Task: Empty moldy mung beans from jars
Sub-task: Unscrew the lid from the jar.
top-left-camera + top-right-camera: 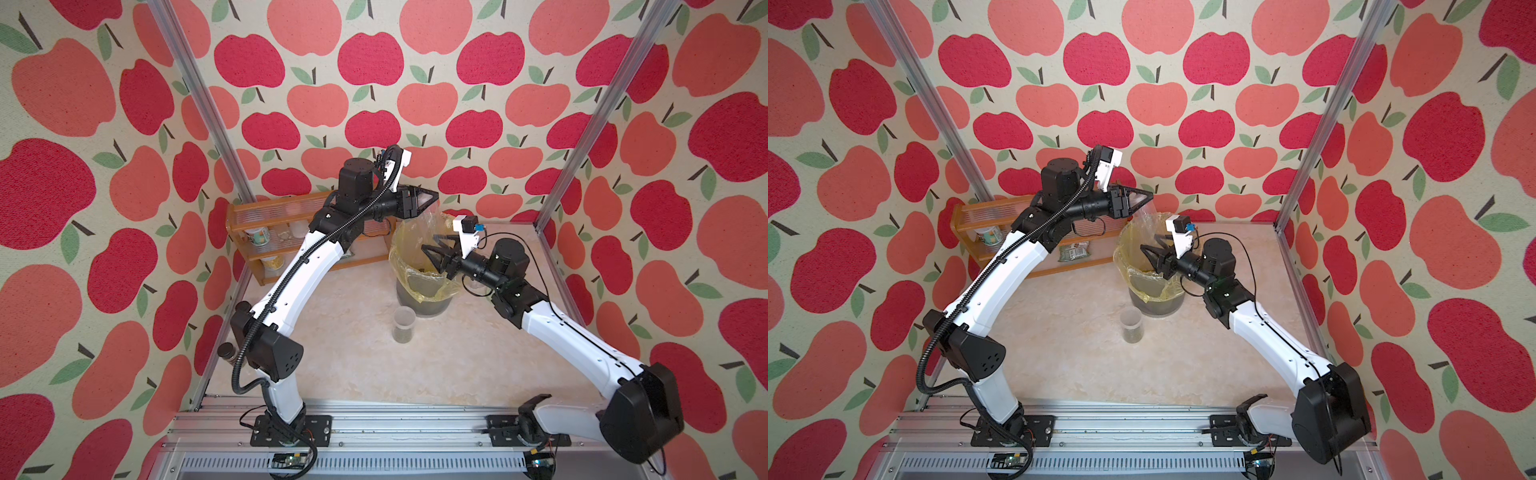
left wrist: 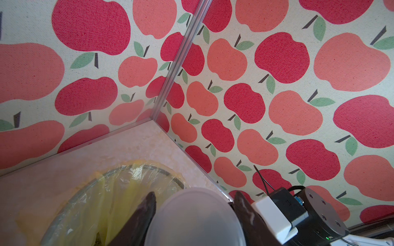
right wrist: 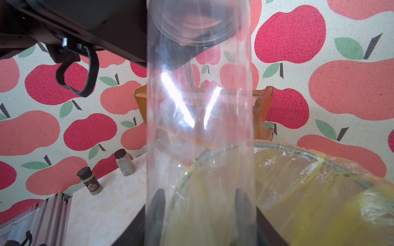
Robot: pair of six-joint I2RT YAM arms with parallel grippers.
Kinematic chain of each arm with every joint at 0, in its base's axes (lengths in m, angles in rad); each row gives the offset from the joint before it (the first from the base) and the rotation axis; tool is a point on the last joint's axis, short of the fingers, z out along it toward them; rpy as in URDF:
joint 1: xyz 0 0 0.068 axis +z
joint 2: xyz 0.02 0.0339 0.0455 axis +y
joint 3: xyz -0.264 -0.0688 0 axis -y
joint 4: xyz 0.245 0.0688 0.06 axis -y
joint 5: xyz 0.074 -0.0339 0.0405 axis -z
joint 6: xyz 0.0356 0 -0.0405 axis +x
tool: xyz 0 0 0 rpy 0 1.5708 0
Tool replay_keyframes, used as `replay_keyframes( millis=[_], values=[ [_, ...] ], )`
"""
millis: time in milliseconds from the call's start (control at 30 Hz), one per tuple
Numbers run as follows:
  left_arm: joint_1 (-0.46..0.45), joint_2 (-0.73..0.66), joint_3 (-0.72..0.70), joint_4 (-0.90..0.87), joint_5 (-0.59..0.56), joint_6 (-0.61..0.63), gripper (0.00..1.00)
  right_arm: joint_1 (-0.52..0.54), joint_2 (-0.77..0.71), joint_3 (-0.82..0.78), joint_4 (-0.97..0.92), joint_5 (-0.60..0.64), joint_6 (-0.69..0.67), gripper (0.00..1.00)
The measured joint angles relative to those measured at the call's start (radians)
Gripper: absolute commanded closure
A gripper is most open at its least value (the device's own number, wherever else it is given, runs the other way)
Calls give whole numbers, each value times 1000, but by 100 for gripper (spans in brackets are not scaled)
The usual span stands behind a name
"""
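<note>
My right gripper [image 3: 200, 191] is shut on the base of a tall clear jar [image 3: 200, 106], which it holds upright over the bin. No mung beans show inside that jar. The jar's frosted lid [image 2: 196, 217] sits between the fingers of my left gripper [image 2: 195, 194], which is shut on it from the side. In both top views the left gripper [image 1: 432, 198] is above the right gripper [image 1: 430, 245], with the tall jar [image 1: 1144, 216] between them. A shorter clear jar [image 1: 404, 324] stands on the table in front of the bin, with mung beans [image 1: 402, 336] at its bottom.
A bin [image 1: 424, 305] lined with a yellow bag stands mid-table under both grippers. A wooden rack [image 1: 249, 226] holding printed cans is at the back left. Two dark-lidded spice jars [image 3: 89, 181] [image 3: 124, 163] stand by the left wall.
</note>
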Motion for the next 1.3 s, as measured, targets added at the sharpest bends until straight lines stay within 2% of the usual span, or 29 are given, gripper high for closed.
replay_keyframes(
  millis=[200,533,633,867,933,1000,1100,1300],
  values=[
    [-23,4,44,-54,-97,6,48,92,0,24,-39,219,-71,61],
    [-73,4,64,-98,-297,-12,46,246,22,48,-53,657,-193,63],
    [-74,12,79,-109,-332,-20,46,267,50,72,-53,727,-213,63],
    [-73,7,67,-118,-345,-30,39,275,56,82,-81,751,-220,62],
    [-70,-3,47,-121,-343,-31,36,270,56,87,-99,717,-217,61],
    [-70,-6,26,-131,-329,-33,28,267,56,106,-122,674,-216,62],
    [-71,-7,-2,-142,-303,-53,24,255,54,132,-148,630,-200,62],
    [-71,-16,-47,-140,-274,-68,11,203,50,138,-175,544,-141,62]
  ],
)
